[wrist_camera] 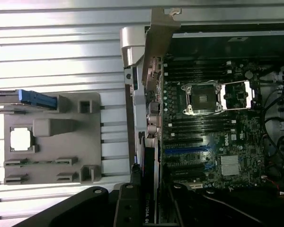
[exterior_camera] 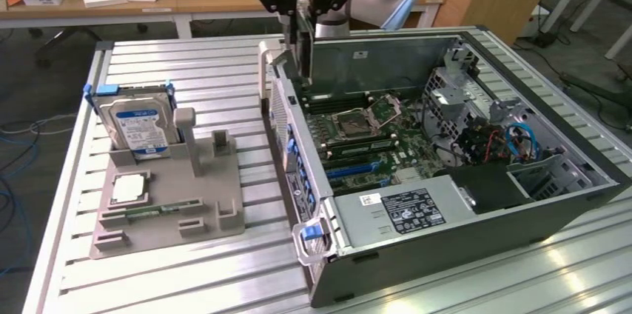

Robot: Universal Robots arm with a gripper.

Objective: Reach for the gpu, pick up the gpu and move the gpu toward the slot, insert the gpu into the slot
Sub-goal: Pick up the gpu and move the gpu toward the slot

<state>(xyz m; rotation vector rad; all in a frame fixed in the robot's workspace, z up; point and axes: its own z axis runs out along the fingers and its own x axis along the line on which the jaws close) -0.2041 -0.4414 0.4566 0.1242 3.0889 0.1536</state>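
A: Where is the gpu (exterior_camera: 305, 47)?
B: Not on the gray holder (exterior_camera: 173, 203). It is in the air, hanging edge-down above the wall of the open computer case (exterior_camera: 434, 247) on the exterior view's left. The gripper (exterior_camera: 305, 3) is clamped on its upper end. Wrist view agrees: the card (wrist_camera: 157, 47) has its metal bracket end out front, and the gripper (wrist_camera: 149, 201) is closed on the other end.
A: Reach and pick-up done, then?
B: I judge 2 steps done. The carry toward the slot is partly done: the card is over the case, not down inside it.
A: The slot?
B: The blue slot (exterior_camera: 353, 169) on the motherboard (exterior_camera: 395, 132) is bare. The card is well above it, no contact. Insertion not done. Cannot tell if blue is the target.
A: The holder?
B: It carries 1 hard drive (exterior_camera: 138, 125), 1 processor chip (exterior_camera: 129, 188) and 1 memory stick (exterior_camera: 148, 212)
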